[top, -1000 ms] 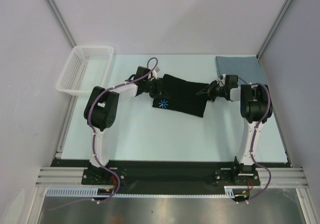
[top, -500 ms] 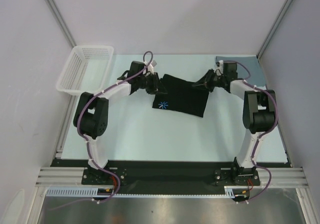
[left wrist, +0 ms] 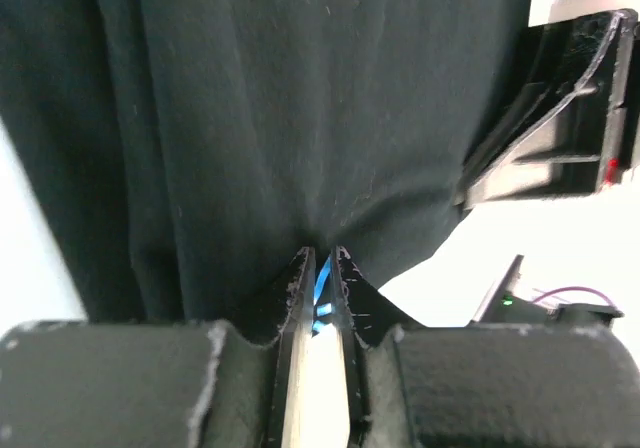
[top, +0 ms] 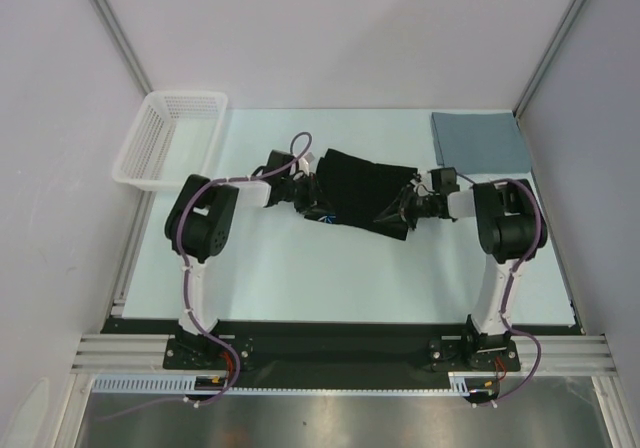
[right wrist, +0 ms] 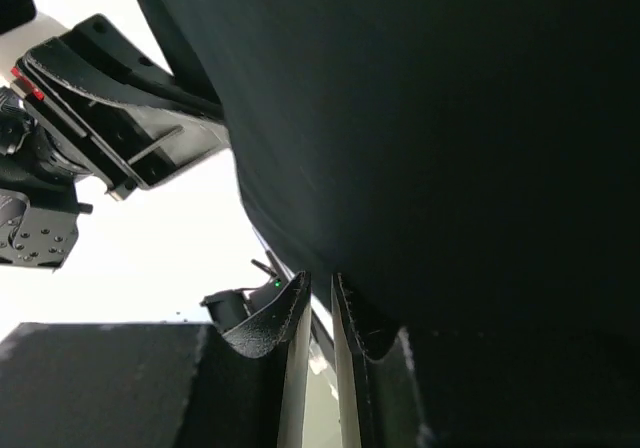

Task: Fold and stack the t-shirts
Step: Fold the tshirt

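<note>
Top external view: a pale worktop [top: 300,268] enclosed by white walls, with both arms reaching from the near edge towards its middle. The black t-shirt [top: 360,190] lies folded across the middle of the worktop, with both claws resting on it. The left claw [top: 308,198] meets the shirt's left end. The right claw [top: 404,208] meets its right end, where the cloth lies flat. The grey-blue t-shirt [top: 482,140] lies flat as a neat rectangle in the far right corner, well apart from the black one. A white mesh basket [top: 170,138] stands at the far left edge; both shirts lie outside it.

Left wrist view: the jaws of the left claw stand almost together and rest on the black cloth with their tips. A blue mark [left wrist: 320,290] shows in the slit between them. Beyond the tips the shirt spreads in long folds, and the right claw appears at the upper right.

Right wrist view: the jaws of the right claw are likewise narrow, with their tips resting on the shirt. Black cloth fills the right of the frame, and the left claw appears at the upper left against the bright worktop.
</note>
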`<state>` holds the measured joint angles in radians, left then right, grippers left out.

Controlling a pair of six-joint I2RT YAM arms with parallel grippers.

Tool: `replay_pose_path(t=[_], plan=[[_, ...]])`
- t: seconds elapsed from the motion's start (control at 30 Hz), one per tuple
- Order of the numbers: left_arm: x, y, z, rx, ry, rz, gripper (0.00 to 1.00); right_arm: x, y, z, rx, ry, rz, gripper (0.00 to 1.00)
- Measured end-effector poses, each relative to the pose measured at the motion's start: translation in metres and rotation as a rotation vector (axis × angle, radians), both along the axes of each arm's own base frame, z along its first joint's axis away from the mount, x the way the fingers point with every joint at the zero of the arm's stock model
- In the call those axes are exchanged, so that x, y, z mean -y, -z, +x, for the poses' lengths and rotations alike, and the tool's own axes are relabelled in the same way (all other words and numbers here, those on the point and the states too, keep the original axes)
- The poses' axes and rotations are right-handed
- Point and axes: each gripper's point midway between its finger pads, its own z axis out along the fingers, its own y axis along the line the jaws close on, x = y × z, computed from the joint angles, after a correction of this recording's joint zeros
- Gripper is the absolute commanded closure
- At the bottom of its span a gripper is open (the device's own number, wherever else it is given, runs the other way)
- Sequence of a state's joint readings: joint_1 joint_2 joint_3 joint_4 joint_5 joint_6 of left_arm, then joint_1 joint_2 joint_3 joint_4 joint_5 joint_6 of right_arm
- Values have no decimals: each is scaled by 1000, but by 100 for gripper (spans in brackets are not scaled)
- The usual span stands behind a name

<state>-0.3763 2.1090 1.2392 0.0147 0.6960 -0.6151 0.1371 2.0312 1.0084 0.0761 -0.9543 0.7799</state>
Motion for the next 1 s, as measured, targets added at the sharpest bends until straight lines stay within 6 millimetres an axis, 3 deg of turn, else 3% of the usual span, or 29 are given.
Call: replay_pose_path(t=[0.13,0.27,0.43,0.57,0.7,0.8,0.93,1.0], plan=[[-10,-5,-10,48,20,43,78,35,-7,-16,-9,63,-25,80],[-21,-26,-25,67,28,85,72,53,-39,-12,51,89,-62,79],[-10,-71,-19,151,26,31,71,39,-78,7,172,50,-57,79],[21,-84,-5,166,47,-51,73,17,-69,6,160,8,-44,80],[54,-65,-6,118,82,-112,76,8,-36,-2,83,2,-57,80],[65,-39,-19,57,101,-110,77,24,-13,-14,16,39,-77,80],[56,-2,-49,-26,127,-52,78,60,8,-26,-52,112,-97,80],[48,5,-56,-46,144,-30,75,74,7,-28,-68,139,-92,79]])
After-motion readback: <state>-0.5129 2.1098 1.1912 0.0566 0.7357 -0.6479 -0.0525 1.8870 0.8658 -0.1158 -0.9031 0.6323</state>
